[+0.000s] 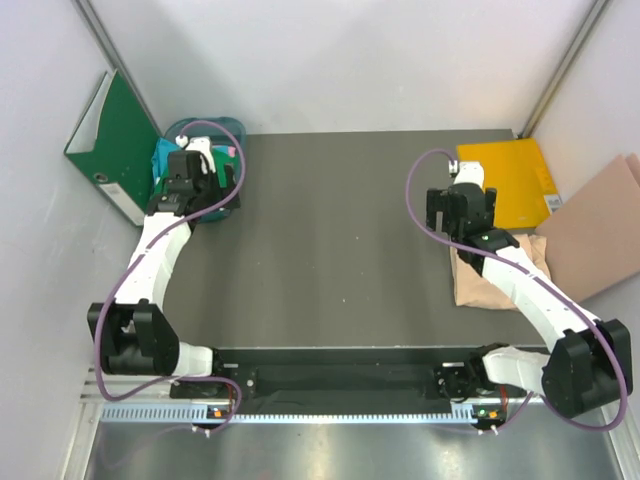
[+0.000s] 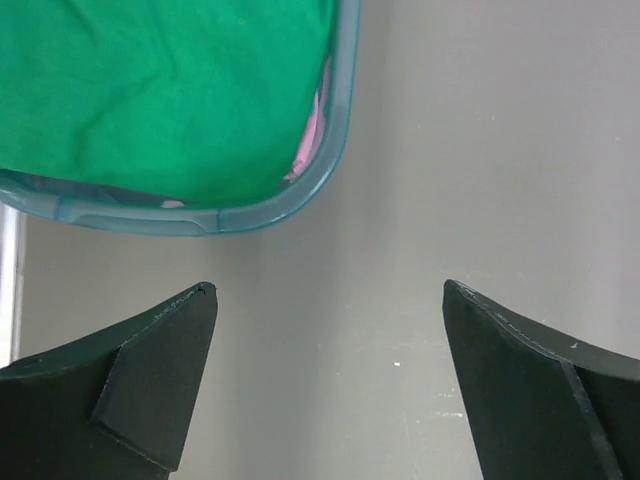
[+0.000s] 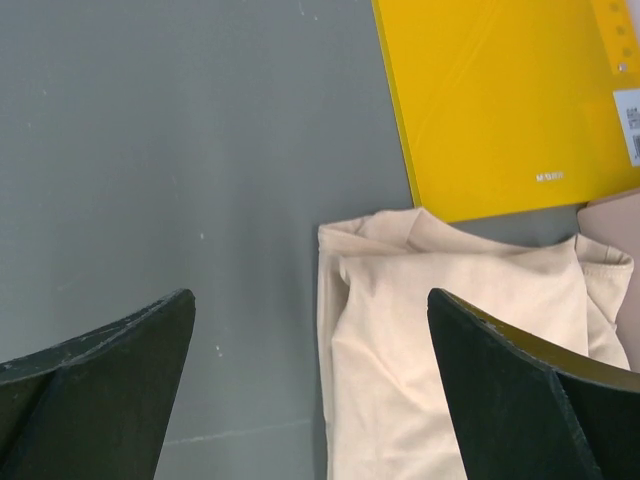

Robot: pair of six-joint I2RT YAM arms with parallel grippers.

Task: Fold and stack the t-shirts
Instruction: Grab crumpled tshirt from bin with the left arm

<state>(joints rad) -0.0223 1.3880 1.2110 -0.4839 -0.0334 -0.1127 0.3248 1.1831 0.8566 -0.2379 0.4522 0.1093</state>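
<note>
scene: dark table, two arms reaching out from 6 o'clock, top view used for clock directions.
left gripper: fingers spread wide, nothing between them. Hangs over bare table at about 10 o'clock, just on the near side of the basket.
right gripper: fingers spread wide, nothing pinched. It is at about 2 o'clock. In its own wrist view, the left finger is over bare table and the right finger is over the beige shirt.
basket: translucent teal, rounded rim, sits at 10 o'clock near the far-left corner of the table. Shirts are piled inside it.
green t-shirt: bright green, rumpled, on top of the pile and filling most of the basket. Not folded.
pink t-shirt: only a sliver shows, squeezed between the green shirt and the basket wall on its 3 o'clock side in the left wrist view.
beige t-shirt: folded flat on the table at 3 o'clock. The right forearm passes above it. Its far edge meets the yellow folder.
teal-blue shirt: cannot tell it apart from the basket.
yellow folder: flat on the table at 2 o'clock, at the far side of the beige shirt.
green binder: leans against the left wall at 10 o'clock, just outside the basket.
tan board: flat sheet at 3 o'clock, off the right table edge, beside the beige shirt.
</note>
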